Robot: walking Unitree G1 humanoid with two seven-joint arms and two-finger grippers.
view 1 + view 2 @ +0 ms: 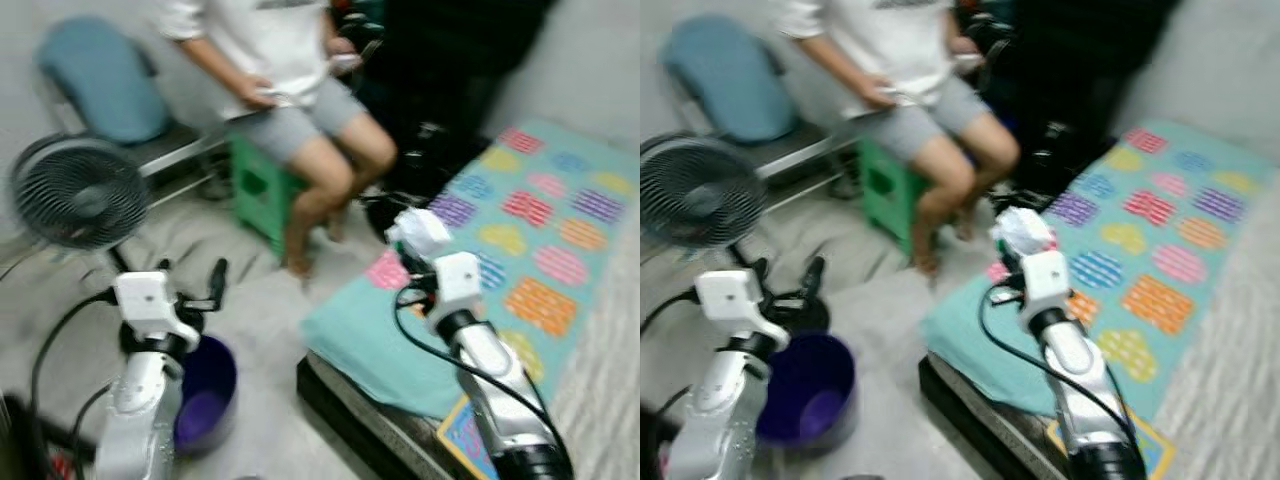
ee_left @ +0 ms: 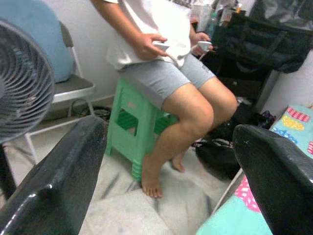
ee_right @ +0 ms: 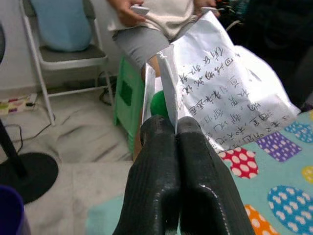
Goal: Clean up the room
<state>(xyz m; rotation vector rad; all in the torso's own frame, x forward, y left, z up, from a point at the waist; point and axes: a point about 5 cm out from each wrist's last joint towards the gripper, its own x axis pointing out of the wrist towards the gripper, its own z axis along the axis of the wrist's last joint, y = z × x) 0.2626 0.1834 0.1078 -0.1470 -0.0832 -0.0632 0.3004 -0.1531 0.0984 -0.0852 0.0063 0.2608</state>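
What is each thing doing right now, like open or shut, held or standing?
Left gripper: open, holding nothing.
Right gripper: shut on the paper.
Purple bin: upright on the floor, no lid.
Fan: standing; spinning or not, cannot tell.
Person: sitting on the green stool.

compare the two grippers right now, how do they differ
The left gripper is open, its fingers spread wide with nothing between them; the right gripper is shut on a crumpled white paper wrapper with handwritten text. The left gripper is raised above the floor near the purple bin and the fan; the right gripper is at the edge of the teal patterned mattress. Both have two long black fingers on silver arms.
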